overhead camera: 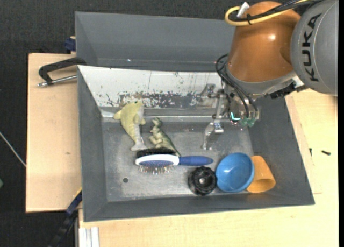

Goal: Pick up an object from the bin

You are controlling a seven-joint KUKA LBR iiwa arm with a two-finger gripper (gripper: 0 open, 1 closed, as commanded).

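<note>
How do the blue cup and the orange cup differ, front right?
The blue cup shows its open mouth to the camera; the orange cup shows its outer wall. The blue cup is fully in view; the orange cup is partly hidden behind it. Both lie against each other by the bin's front wall.

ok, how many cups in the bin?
2: a blue cup front right, and an orange cup beside it, partly covered by it. Arm may hide others.
</note>
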